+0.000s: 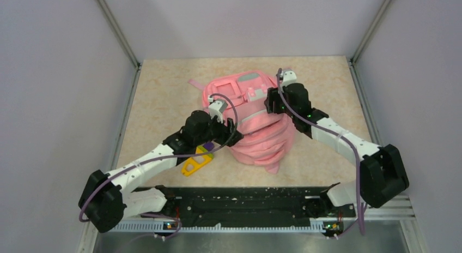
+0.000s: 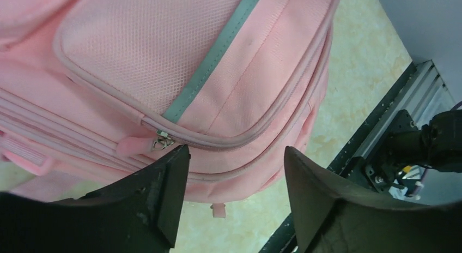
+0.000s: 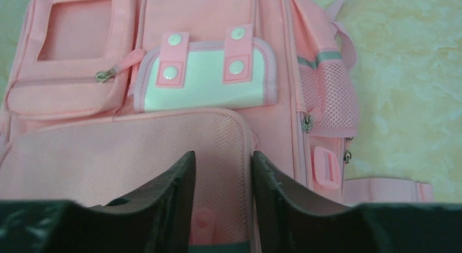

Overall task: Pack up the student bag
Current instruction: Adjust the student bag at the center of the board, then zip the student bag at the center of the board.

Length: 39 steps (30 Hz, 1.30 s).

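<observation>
The student bag [image 1: 260,134] is a soft pink backpack lying in the middle of the table, its front pockets facing up. My left gripper [image 1: 231,125] hovers at the bag's left side. In the left wrist view its jaws [image 2: 234,155] stand wide open over a zipped seam, a metal zipper pull [image 2: 162,141] just off the left fingertip. My right gripper [image 1: 271,103] is over the bag's upper right part. Its jaws [image 3: 223,157] are apart above a mesh pocket [image 3: 136,155], with a small pink tab [image 3: 202,220] low between them, unclamped.
A flat yellow piece [image 1: 194,164] and a small purple piece [image 1: 205,149] lie on the table beside the left arm. A loose pink strap [image 3: 381,190] trails to the bag's right. Side walls close in the table; a black rail [image 1: 245,201] runs along the near edge.
</observation>
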### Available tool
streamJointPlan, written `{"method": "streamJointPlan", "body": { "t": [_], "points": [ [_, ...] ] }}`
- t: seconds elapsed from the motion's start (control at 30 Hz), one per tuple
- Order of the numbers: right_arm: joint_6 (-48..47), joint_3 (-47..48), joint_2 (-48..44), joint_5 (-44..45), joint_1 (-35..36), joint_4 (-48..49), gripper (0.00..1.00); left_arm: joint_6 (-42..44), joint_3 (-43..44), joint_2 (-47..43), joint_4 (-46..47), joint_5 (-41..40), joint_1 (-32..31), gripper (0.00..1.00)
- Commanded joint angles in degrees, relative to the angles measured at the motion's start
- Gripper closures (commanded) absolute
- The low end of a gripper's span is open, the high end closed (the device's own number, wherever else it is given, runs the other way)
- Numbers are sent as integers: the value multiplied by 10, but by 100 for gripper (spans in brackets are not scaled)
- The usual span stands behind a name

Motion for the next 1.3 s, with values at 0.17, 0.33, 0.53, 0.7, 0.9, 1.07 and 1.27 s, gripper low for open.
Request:
{"method": "streamJointPlan", "body": {
  "t": [0.17, 0.33, 0.53, 0.7, 0.9, 1.07, 1.27],
  "points": [
    [47, -67, -190, -29, 14, -65, 23, 140, 15, -74, -22, -64, -2, 22],
    [66, -106, -247, -44, 14, -87, 18, 227, 11, -55, -15, -23, 6, 19],
    [110, -135, -295, -91, 14, -93, 17, 325, -11, -46, 1, 2, 11, 18],
    [162, -172, -305, -95, 14, -77, 15, 358, -23, -18, 21, 20, 31, 18],
    [178, -185, -308, -106, 14, -69, 15, 367, -9, 14, 29, 0, 37, 27],
    [178, -188, -313, -103, 14, -72, 16, 366, -4, 25, 40, -20, 39, 39],
    [184, -204, -313, -101, 14, -68, 16, 361, -7, 24, 56, -32, 39, 42]
  ]
}}
